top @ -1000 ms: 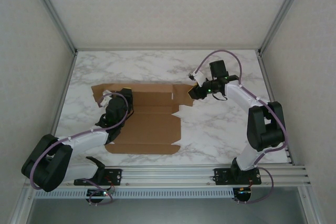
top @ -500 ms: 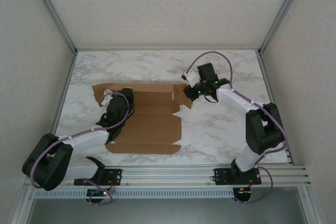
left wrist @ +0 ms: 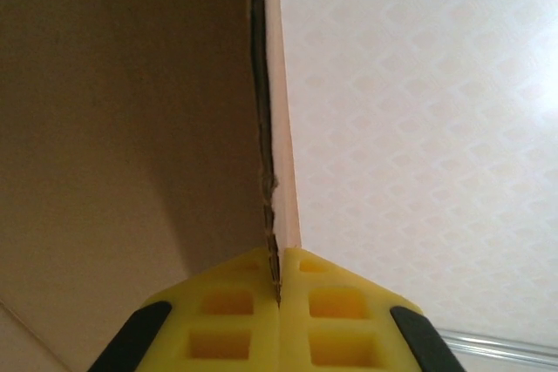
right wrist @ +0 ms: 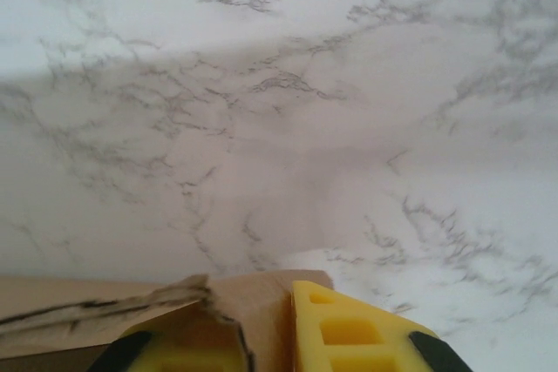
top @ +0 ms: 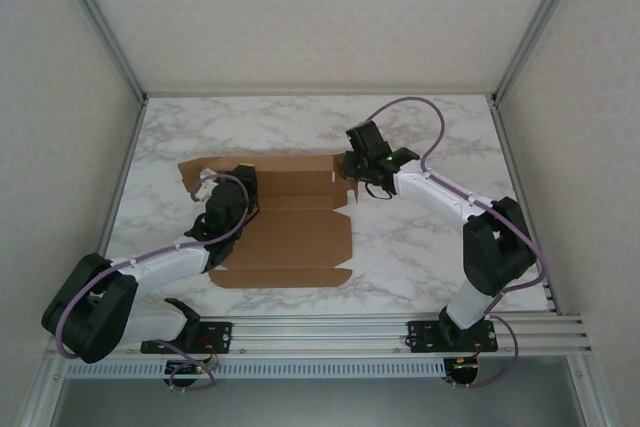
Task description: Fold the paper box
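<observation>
The paper box (top: 290,237) is a partly folded brown cardboard sheet with flaps and notches, lying on the left half of the marble table (top: 430,237). My left gripper (top: 207,187) is at the sheet's left rear flap. In the left wrist view its yellow pads (left wrist: 235,311) press together on the raised cardboard edge (left wrist: 266,145). My right gripper (top: 349,169) is at the sheet's right rear corner. In the right wrist view a torn-edged flap (right wrist: 261,302) stands between the yellow pads (right wrist: 349,337), and the jaws are partly open around it.
Metal frame posts (top: 120,57) and patterned walls enclose the table on three sides. An aluminium rail (top: 330,332) with both arm bases runs along the near edge. Bare marble lies right of the sheet and behind it.
My right gripper has partly closed around the box's right flap and swung left with it, lifting and folding that flap inward. The left arm has stayed in place, still clamped.
</observation>
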Action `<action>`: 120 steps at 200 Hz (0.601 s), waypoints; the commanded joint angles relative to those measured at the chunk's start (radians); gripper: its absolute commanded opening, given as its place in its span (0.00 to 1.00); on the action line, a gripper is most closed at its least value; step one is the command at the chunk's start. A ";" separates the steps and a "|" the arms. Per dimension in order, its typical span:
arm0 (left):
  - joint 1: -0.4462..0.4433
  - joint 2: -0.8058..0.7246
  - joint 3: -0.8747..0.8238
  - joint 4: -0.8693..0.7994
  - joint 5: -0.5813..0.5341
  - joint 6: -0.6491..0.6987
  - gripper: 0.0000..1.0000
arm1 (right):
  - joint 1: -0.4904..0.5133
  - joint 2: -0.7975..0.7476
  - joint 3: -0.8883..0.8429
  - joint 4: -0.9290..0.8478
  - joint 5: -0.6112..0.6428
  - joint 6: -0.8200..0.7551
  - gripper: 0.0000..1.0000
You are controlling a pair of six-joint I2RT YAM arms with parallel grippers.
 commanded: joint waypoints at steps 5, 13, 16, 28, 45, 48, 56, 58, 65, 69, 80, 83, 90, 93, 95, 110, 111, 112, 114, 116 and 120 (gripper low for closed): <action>-0.017 0.003 0.023 -0.024 -0.002 -0.003 0.00 | 0.020 0.046 0.072 -0.011 -0.069 0.288 0.18; -0.018 0.004 0.026 -0.026 -0.004 -0.003 0.00 | 0.027 0.050 0.074 -0.011 -0.076 0.329 0.19; -0.019 0.005 0.026 -0.026 -0.004 -0.003 0.00 | 0.030 0.050 0.072 -0.007 -0.080 0.346 0.20; -0.021 0.007 0.030 -0.026 -0.005 -0.004 0.00 | 0.029 0.047 0.050 0.025 -0.111 0.407 0.23; -0.025 0.009 0.033 -0.028 -0.009 -0.003 0.00 | 0.029 0.042 0.034 0.041 -0.123 0.439 0.27; -0.025 0.009 0.033 -0.029 -0.009 -0.003 0.00 | 0.029 0.040 0.035 0.043 -0.123 0.433 0.28; -0.026 0.009 0.032 -0.030 -0.010 -0.005 0.00 | 0.029 0.034 0.041 0.029 -0.115 0.418 0.30; -0.026 0.009 0.031 -0.031 -0.010 -0.004 0.00 | 0.028 0.032 0.043 0.026 -0.113 0.411 0.31; -0.026 0.007 0.031 -0.034 -0.012 -0.001 0.00 | 0.027 0.024 0.049 0.018 -0.112 0.379 0.33; -0.026 0.006 0.031 -0.036 -0.013 -0.001 0.00 | 0.027 0.017 0.051 0.016 -0.112 0.356 0.36; -0.026 0.001 0.031 -0.045 -0.019 0.004 0.00 | 0.025 -0.006 0.054 0.008 -0.100 0.296 0.41; -0.026 -0.002 0.031 -0.046 -0.021 0.005 0.00 | 0.022 -0.012 0.051 0.007 -0.098 0.283 0.43; -0.026 -0.005 0.030 -0.049 -0.024 0.007 0.00 | 0.016 -0.032 0.043 0.008 -0.099 0.246 0.45; -0.026 -0.006 0.030 -0.049 -0.024 0.009 0.00 | 0.013 -0.038 0.040 0.009 -0.100 0.230 0.46; -0.026 -0.007 0.030 -0.050 -0.025 0.010 0.00 | 0.012 -0.044 0.036 0.009 -0.101 0.221 0.46; -0.026 -0.013 0.028 -0.056 -0.027 0.015 0.00 | -0.011 -0.075 0.022 -0.009 -0.104 0.162 0.52; -0.026 -0.012 0.027 -0.056 -0.027 0.016 0.00 | -0.013 -0.078 0.019 -0.009 -0.107 0.158 0.52; -0.026 -0.013 0.027 -0.056 -0.027 0.016 0.00 | -0.016 -0.080 0.016 -0.008 -0.110 0.156 0.52; -0.026 -0.013 0.026 -0.057 -0.027 0.018 0.00 | -0.021 -0.084 0.010 -0.005 -0.116 0.149 0.53; -0.026 -0.013 0.027 -0.058 -0.028 0.018 0.00 | -0.024 -0.088 0.005 -0.002 -0.124 0.144 0.53; -0.026 -0.015 0.027 -0.060 -0.029 0.020 0.00 | -0.036 -0.098 -0.008 0.003 -0.140 0.134 0.54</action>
